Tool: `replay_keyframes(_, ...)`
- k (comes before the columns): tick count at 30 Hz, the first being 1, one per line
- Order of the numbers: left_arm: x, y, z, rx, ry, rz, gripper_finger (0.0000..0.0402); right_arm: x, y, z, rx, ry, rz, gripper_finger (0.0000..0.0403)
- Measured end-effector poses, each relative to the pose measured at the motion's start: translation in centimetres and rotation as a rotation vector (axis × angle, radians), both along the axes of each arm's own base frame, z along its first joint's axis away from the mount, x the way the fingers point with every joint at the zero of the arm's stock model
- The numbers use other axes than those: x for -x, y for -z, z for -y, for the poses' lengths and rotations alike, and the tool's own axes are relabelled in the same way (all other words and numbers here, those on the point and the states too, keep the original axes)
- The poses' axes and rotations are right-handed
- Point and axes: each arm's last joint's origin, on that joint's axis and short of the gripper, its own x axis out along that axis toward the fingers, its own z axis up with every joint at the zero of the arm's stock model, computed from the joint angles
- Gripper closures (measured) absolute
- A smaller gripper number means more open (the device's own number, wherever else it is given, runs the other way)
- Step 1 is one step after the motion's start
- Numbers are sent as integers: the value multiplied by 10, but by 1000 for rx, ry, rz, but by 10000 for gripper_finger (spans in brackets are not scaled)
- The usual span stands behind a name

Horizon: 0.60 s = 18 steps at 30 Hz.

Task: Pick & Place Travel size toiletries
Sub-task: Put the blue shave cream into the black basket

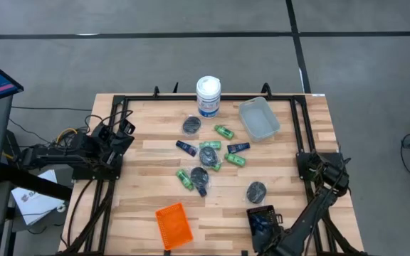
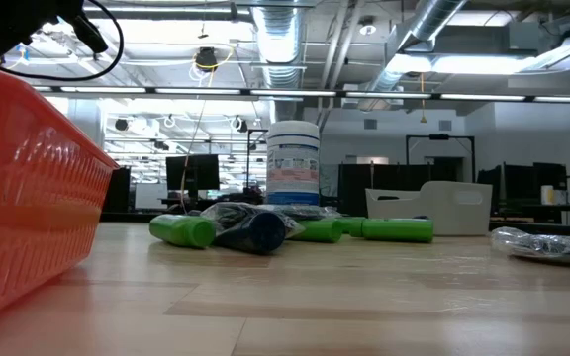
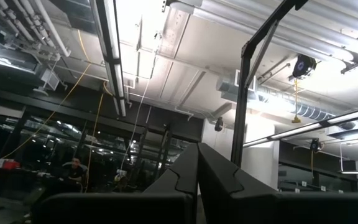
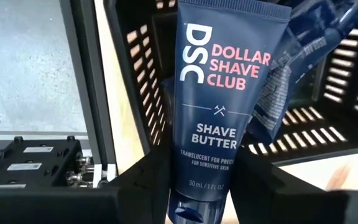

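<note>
Gripping dark blue tube (image 4: 219, 106), right claw (image 4: 197, 180), over black tray (image 4: 328, 124)

Left arm (image 1: 70, 155): dark, jointed segments, with yellow and orange cables bundled near its base.
Left gripper (image 3: 197, 177): two black fingers with angular, notched inner edges.
Right arm (image 1: 319, 192): black, slim link rising from a blocky base joint.
Right gripper (image 4: 197, 180): matte black fingers, broad, flat-faced, sharply angled at their tips.
</note>
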Motion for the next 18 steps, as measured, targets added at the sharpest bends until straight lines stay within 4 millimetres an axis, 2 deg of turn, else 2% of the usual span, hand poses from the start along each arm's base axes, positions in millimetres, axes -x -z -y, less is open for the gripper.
replay_keyframes(10, 0, 0, 0, 0, 0, 0, 401, 0, 0, 0, 0, 4, 0, 206)
replay_keyframes(18, 0, 0, 0, 0, 0, 2, 401, -8, -5, 10, 14, 106, -18, 198)
